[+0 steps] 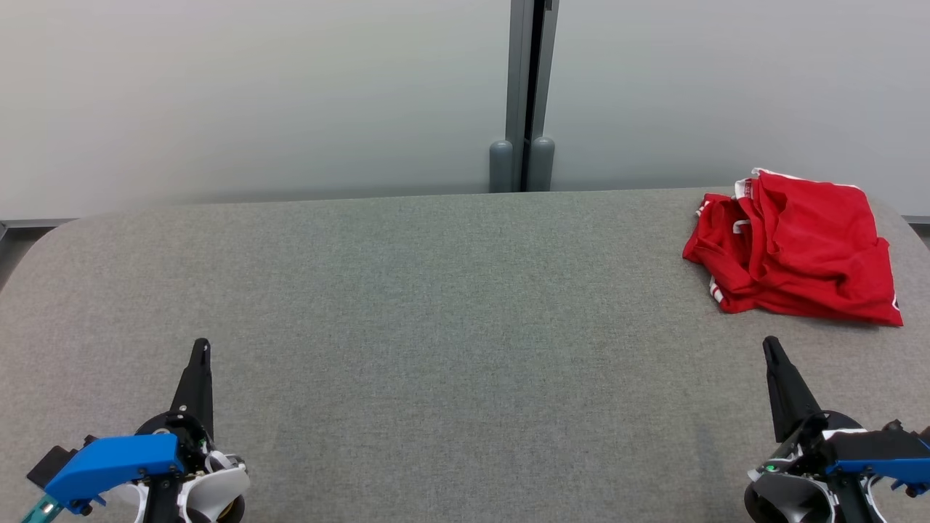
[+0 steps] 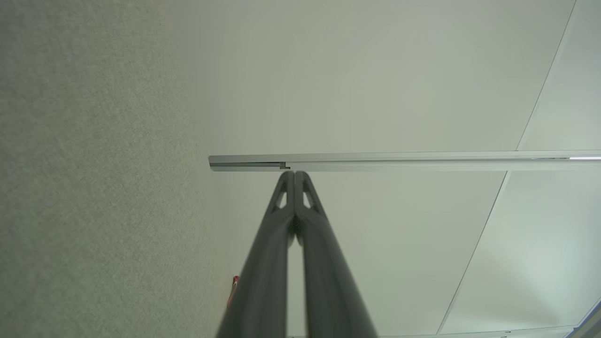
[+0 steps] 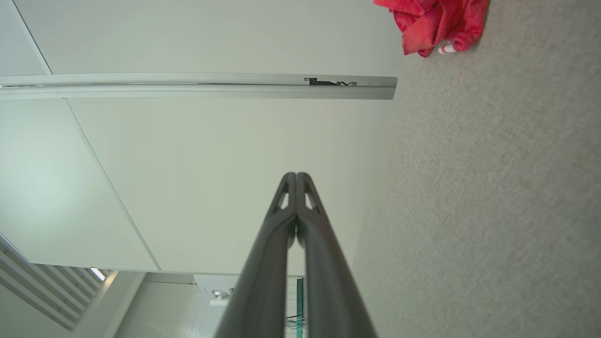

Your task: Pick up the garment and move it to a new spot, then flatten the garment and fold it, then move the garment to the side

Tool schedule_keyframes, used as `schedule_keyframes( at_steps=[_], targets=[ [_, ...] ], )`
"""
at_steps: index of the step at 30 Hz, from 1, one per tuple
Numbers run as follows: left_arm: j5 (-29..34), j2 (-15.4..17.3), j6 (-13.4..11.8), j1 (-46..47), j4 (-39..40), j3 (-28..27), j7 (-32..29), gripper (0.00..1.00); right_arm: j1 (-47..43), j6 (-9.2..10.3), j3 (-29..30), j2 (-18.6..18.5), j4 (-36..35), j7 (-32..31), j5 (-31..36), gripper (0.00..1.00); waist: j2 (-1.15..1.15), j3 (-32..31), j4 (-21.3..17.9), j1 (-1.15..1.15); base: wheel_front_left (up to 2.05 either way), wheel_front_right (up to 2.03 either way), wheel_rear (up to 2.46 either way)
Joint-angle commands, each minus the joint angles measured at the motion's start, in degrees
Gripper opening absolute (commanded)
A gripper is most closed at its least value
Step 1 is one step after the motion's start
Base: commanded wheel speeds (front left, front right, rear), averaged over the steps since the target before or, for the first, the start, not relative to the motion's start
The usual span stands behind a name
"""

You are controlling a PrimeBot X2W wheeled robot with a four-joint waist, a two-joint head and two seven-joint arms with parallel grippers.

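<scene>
I see the red garment [image 1: 803, 250], white-trimmed, bunched by the table's [image 1: 436, 290] far right edge. My left gripper [image 1: 201, 346] and right gripper [image 1: 770, 343] sit pinched together, empty, with wide grey tabletop between them.

Garment [image 3: 434, 19] cropped at top edge, right wrist view.

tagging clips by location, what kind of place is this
Likely an office-like test station: a grey fabric-covered table against pale partition panels joined by a grey post, one crumpled red garment on it.
</scene>
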State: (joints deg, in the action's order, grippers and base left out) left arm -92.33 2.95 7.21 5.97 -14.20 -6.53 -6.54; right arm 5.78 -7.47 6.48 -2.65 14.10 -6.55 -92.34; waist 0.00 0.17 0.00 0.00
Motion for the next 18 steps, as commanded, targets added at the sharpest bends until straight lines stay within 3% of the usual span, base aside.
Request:
schedule_keyframes(
  at_steps=[1,18],
  targets=[
    [-0.2,-0.1,0.6,0.6,0.2,-0.1,-0.2,0.00,0.8,-0.04,0.2,-0.4,-0.2,-0.2,-0.1,0.00,0.00,0.0,0.0,0.00,0.00,0.00,0.00],
    [-0.2,-0.1,0.6,0.6,0.2,-0.1,-0.2,0.00,0.8,-0.04,0.1,-0.4,-0.2,-0.2,-0.1,0.00,0.00,0.0,0.0,0.00,0.00,0.00,0.00]
  ],
)
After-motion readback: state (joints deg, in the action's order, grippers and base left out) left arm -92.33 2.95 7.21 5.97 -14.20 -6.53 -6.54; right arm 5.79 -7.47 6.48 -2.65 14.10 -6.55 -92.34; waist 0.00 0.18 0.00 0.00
